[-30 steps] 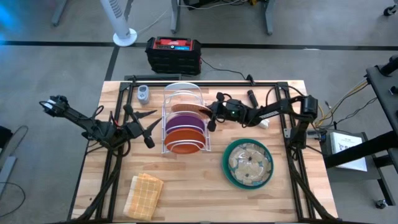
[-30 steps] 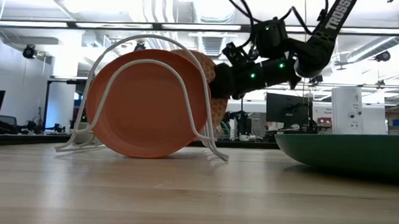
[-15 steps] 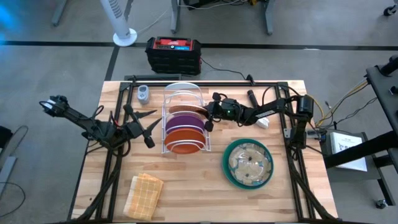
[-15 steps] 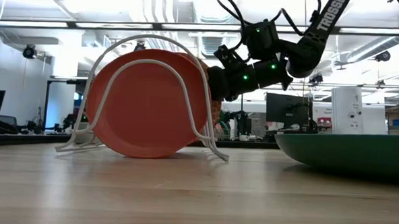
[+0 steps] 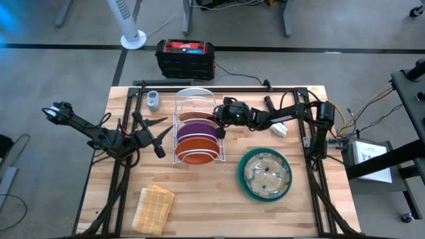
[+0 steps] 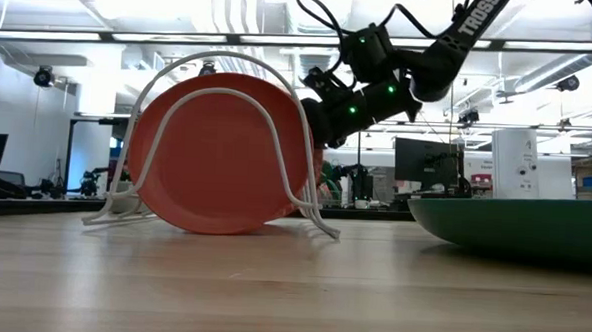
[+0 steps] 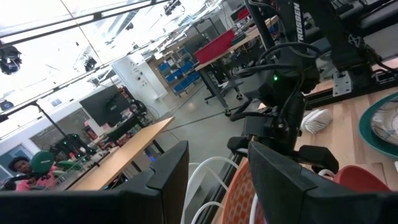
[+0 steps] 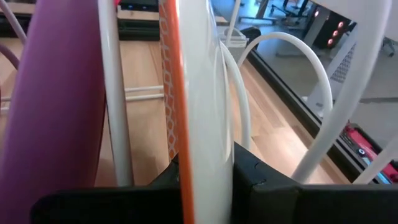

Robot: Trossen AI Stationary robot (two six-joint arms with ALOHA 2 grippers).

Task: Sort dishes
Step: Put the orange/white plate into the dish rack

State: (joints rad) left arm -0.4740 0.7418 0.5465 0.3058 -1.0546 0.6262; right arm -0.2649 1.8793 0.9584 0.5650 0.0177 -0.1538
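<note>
The white wire rack (image 5: 196, 129) on the tabletop (image 5: 199, 199) holds the stiff, breakable orange-patterned round plate (image 8: 180, 87) upright; the right gripper (image 8: 205, 177) clamps its rim. The left gripper (image 5: 158, 136) beside the rack stands apart, empty.

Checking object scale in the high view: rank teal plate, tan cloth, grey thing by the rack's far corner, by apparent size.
1. teal plate, largest
2. tan cloth
3. grey thing, smallest

All lie flat on the table, so nearness barely skews this.
</note>
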